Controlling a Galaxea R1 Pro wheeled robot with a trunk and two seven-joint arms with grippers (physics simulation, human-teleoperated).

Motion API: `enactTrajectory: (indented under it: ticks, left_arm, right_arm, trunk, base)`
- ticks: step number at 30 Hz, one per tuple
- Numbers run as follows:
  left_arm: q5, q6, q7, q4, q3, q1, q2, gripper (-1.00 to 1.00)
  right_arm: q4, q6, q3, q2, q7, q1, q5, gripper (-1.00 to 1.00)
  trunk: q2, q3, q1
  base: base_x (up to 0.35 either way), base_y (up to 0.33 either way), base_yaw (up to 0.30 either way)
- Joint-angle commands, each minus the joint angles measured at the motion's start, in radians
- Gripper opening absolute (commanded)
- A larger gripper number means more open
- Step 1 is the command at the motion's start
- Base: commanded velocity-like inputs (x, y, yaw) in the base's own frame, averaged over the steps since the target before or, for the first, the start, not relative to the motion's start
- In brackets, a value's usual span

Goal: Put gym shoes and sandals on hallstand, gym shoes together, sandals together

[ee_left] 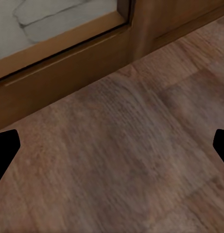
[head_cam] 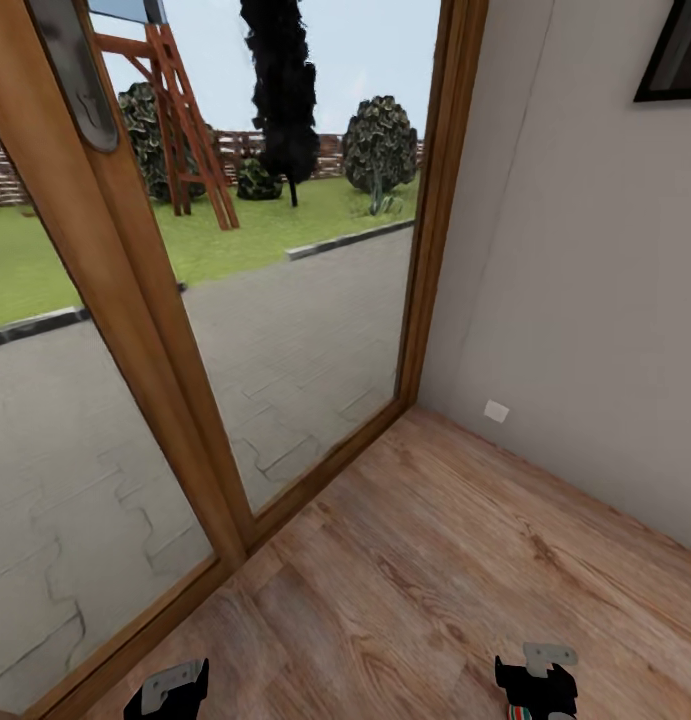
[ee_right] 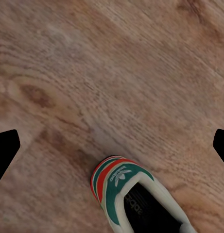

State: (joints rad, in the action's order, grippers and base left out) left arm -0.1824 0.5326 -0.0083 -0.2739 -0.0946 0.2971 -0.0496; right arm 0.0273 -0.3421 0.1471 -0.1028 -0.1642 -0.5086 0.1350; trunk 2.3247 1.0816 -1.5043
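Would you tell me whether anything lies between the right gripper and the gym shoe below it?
Nothing visible does. In the right wrist view the gym shoe lies on bare corridor floor, with open air between it and the spread fingertips.

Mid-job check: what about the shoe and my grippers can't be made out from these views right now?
- Gym shoe: right wrist view shows only its heel end; the frame edge cuts off the rest.
- Right gripper: head view's bottom edge cuts it off; whether it touches the shoe is unclear.
- Left gripper: cropped by the same edge.
- Wall plate: too small to identify.
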Motion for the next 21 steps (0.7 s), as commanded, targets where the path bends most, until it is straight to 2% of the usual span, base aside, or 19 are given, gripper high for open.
enactTrajectory:
  ticks: [1,8,21]
  left_arm:
    - [-0.003,0.003,-0.001,0.001,0.000,0.001,0.000,1.00]
    - [-0.003,0.003,-0.001,0.001,0.000,0.001,0.000,1.00]
    - [-0.003,0.003,-0.001,0.001,0.000,0.001,0.000,1.00]
  right_arm:
    - [-0.001,-0.003,0.008,0.000,-0.003,-0.001,0.011,1.00]
    - [-0.001,-0.003,0.008,0.000,-0.004,-0.001,0.011,1.00]
    - [0.000,-0.003,0.008,0.001,-0.005,-0.001,0.009,1.00]
  trunk:
    - [0.000,0.001,0.000]
    - [0.000,0.001,0.000]
    - [0.000,0.001,0.000]
  base:
    - [0.052,0.015,0.000]
    - [0.139,0.087,0.000]
    - [0.238,0.176,0.000]
